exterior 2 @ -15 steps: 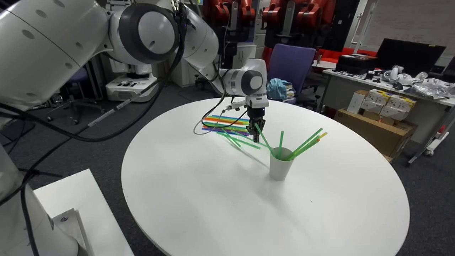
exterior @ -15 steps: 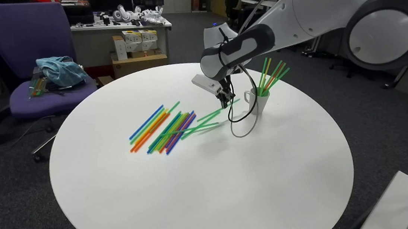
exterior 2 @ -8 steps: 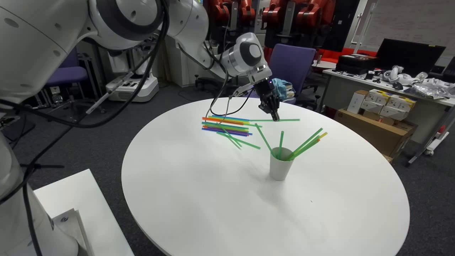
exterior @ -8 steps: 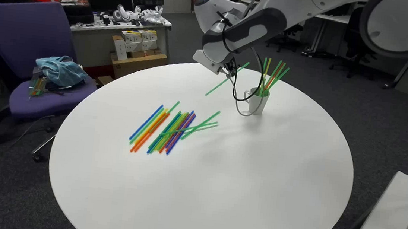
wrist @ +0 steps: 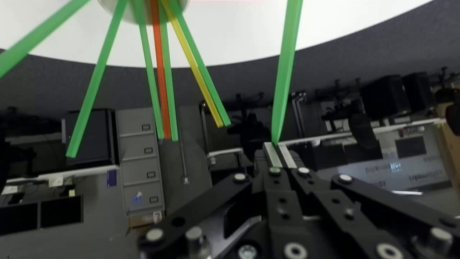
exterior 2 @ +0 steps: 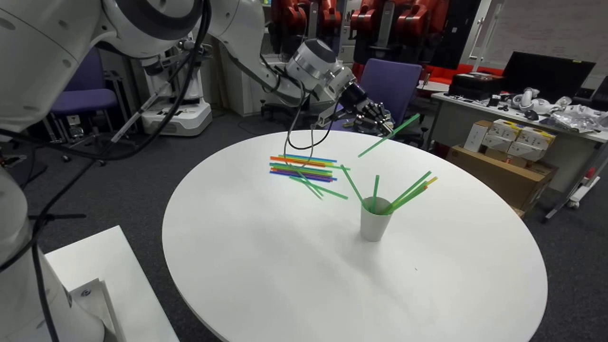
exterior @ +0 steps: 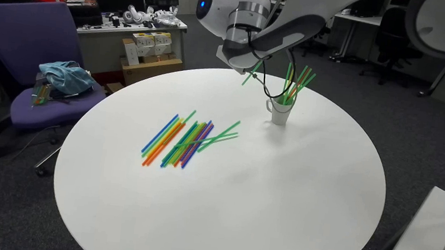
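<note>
My gripper [exterior 2: 388, 130] is shut on a green straw [exterior 2: 406, 124], held tilted in the air above the table's far side. In the wrist view the fingertips [wrist: 276, 146] pinch this straw [wrist: 286, 64], which stretches away from them past the picture's top edge. In an exterior view the held straw [exterior: 252, 73] shows partly, and the wrist hides the fingers. A white mug [exterior: 279, 117] stands upright with several green, yellow and orange-red straws leaning in it. The mug also shows in an exterior view [exterior 2: 373, 229] and partly in the wrist view [wrist: 128, 17], apart from the held straw.
Several coloured straws [exterior: 163, 142] lie side by side on the round white table [exterior: 217, 222], with green ones [exterior: 226, 132] crossed over them. A loose cable [exterior: 265, 86] hangs from the wrist in front of the mug. A purple chair [exterior: 30, 41] stands beyond the table.
My gripper has risen from the table with the green straw in it and tilted, so the straw now slants in the air. The mug and the other straws have not moved.
</note>
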`<act>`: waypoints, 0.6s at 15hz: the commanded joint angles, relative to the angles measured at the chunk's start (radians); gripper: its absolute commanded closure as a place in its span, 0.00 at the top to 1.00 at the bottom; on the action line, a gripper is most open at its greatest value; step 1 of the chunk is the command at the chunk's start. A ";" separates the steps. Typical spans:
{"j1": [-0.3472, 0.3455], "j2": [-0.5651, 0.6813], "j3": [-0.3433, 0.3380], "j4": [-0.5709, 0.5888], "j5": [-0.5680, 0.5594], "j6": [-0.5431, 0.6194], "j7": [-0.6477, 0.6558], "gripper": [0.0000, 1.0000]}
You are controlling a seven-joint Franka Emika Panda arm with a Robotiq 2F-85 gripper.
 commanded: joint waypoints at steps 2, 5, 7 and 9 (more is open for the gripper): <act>0.004 -0.050 0.029 -0.095 -0.268 -0.161 0.149 0.00; -0.007 -0.059 0.071 -0.149 -0.413 -0.330 0.195 0.00; -0.009 -0.080 0.118 -0.220 -0.480 -0.460 0.172 0.00; -0.016 -0.098 0.168 -0.302 -0.540 -0.568 0.152 0.00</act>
